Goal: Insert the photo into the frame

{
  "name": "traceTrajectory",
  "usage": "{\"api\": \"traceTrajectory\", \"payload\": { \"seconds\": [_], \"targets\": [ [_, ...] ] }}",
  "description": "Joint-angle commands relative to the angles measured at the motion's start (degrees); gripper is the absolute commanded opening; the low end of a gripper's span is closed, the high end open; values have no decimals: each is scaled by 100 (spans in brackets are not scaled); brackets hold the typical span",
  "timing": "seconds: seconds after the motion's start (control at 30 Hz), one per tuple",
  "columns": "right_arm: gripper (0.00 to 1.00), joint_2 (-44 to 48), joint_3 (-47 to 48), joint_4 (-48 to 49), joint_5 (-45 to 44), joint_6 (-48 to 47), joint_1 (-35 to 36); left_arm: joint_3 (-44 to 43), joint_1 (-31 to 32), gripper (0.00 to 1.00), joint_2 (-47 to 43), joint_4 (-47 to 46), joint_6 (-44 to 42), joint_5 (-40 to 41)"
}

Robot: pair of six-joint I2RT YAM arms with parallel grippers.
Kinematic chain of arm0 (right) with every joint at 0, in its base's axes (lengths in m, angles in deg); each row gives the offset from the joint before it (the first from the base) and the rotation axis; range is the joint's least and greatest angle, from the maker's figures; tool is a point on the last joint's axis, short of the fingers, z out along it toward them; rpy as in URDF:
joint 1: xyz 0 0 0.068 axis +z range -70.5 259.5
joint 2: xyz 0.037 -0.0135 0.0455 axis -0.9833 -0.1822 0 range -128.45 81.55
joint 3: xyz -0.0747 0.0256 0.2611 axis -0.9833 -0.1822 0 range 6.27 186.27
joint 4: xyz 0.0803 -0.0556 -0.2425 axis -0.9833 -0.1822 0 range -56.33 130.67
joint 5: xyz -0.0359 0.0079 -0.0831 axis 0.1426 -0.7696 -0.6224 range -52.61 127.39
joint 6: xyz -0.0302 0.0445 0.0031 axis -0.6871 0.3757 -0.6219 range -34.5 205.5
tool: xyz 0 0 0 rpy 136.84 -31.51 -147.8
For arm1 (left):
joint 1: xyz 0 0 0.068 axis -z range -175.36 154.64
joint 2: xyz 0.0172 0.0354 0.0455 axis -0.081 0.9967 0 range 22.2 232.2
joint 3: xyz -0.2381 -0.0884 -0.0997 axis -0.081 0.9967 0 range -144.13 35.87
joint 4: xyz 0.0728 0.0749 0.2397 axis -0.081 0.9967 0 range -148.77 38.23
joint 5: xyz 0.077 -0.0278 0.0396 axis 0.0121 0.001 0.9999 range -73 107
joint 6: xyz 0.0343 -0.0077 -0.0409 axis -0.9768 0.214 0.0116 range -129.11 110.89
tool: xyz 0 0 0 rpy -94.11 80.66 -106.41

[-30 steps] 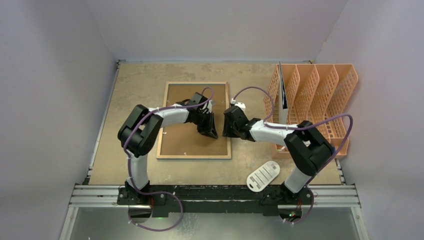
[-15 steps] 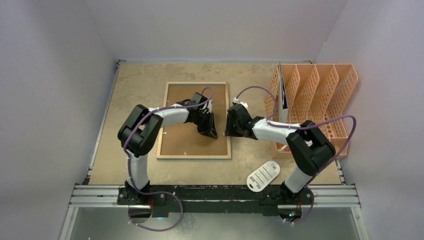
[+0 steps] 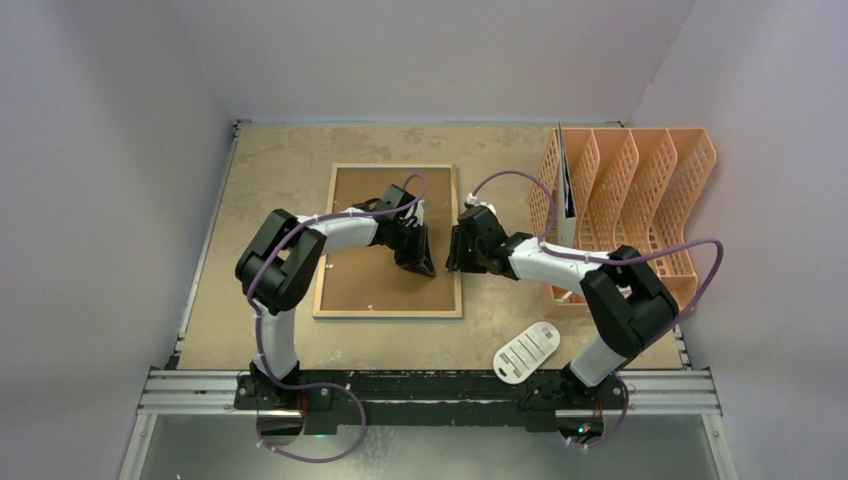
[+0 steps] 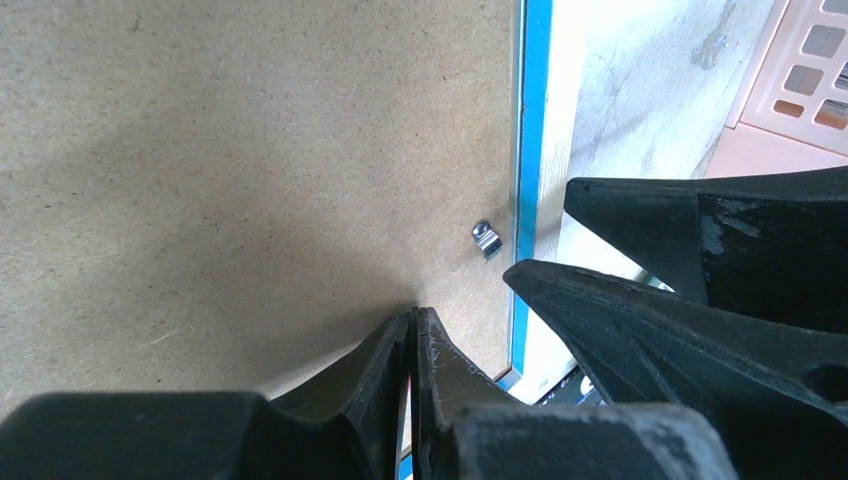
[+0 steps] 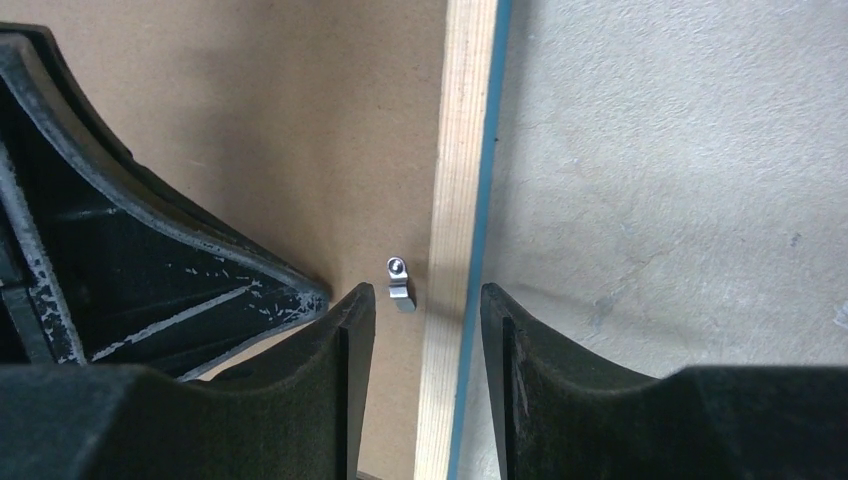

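Frame (image 3: 388,313) lies face down mid-tabletop (image 3: 280,170), light-wood back up w/ a blue edge showing, and a brown backing board (image 3: 365,285) fills its opening. On the right side of the tabletop stands a peach mesh file organizer (image 3: 650,190) w/ several upright slots. The leftmost slot holds one thin flat sheet (image 3: 566,185) on edge, can't tell what it is; nothing visible in the other slots.

Both arms reach in over the frame's right side. L jaws are shut, fingertips (image 4: 385,350) pressed together w/ nothing between, tips down at the backing board near its right edge. R jaws are parted and straddle the frame's right rail, one finger (image 5: 350,330) over the board, the other outside on the tabletop; not clamped.

A white oval tag (image 3: 527,351) lies near the R arm base. A small metal retaining clip (image 5: 400,282) sits on the board just beside the rail, between the two sets of jaws.
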State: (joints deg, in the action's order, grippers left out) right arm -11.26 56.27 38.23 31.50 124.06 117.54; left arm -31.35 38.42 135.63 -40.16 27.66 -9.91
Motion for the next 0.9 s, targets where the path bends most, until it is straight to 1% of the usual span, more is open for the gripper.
{"api": "traceTrajectory", "payload": {
  "seconds": [0.0,0.1,0.27,0.33,0.53,0.67,0.73,0.87],
  "targets": [
    [46,-2,-47,-35,218,-223,-34,618,219,11,1111,422,-615,1699],
    [46,-145,-21,4,333,-377,-34,614,222,12,1111,422,-661,1681],
    [46,-370,131,22,151,-625,-34,615,222,14,1206,456,-693,1685],
    [44,-467,174,-39,92,-649,-34,592,223,14,1282,520,-704,1735],
    [26,-517,187,-194,107,-648,-34,614,224,14,1335,547,-716,1795],
    [25,-451,180,-205,123,-675,-34,605,218,14,1343,547,-724,1795],
    [22,-439,190,-198,123,-684,-33,604,225,14,1340,547,-724,1795],
    [8,-463,226,-157,95,-686,-31,596,218,14,1291,547,-731,1791]
  ]
}}
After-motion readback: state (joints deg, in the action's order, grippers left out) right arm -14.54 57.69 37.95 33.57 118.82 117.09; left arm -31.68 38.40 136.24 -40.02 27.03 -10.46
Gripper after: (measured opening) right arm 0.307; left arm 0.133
